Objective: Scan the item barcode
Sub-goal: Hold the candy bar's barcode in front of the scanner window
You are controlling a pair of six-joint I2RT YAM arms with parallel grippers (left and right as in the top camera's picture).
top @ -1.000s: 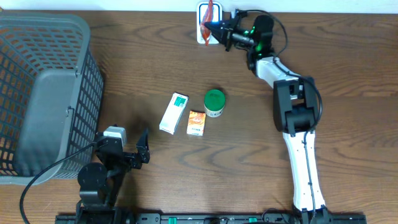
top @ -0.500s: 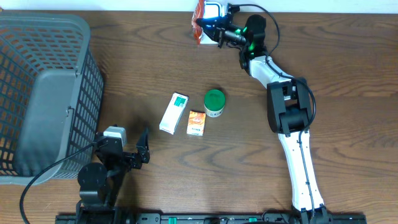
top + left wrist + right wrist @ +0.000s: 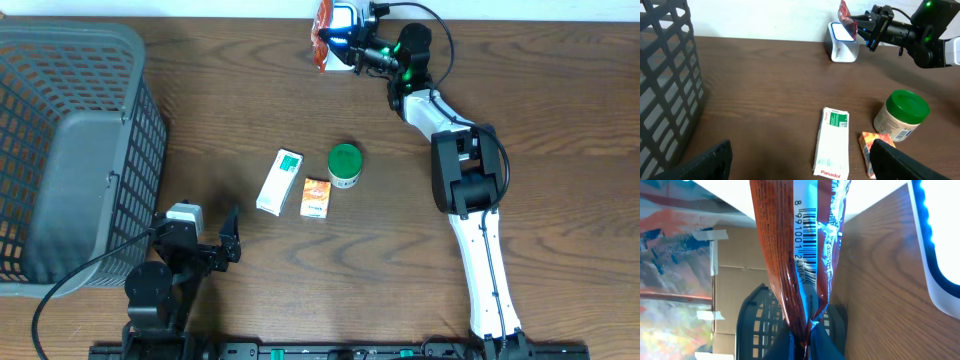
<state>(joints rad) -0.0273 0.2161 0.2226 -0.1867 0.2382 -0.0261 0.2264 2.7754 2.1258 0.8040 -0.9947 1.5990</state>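
Observation:
The item is a red-brown snack packet (image 3: 321, 30) held at the table's far edge by my right gripper (image 3: 342, 42), which is shut on its middle. It hangs just left of the white scanner (image 3: 345, 17) with its glowing blue face (image 3: 935, 245). In the right wrist view the packet (image 3: 790, 255) rises from my gripper (image 3: 805, 339), and its barcode (image 3: 807, 235) faces the camera. The left wrist view shows the packet (image 3: 845, 12) above the scanner (image 3: 842, 42). My left gripper (image 3: 222, 246) rests open near the front edge, with nothing between its fingers (image 3: 900, 160).
A grey mesh basket (image 3: 70, 150) fills the left side. In mid-table lie a white and green Panadol box (image 3: 279, 181), a small orange box (image 3: 316, 198) and a green-lidded jar (image 3: 345, 165). The right arm (image 3: 470, 180) stretches along the right side.
My right gripper has moved only slightly with the packet, keeping it at the scanner. It has held still for the last half second. The left arm has not moved.

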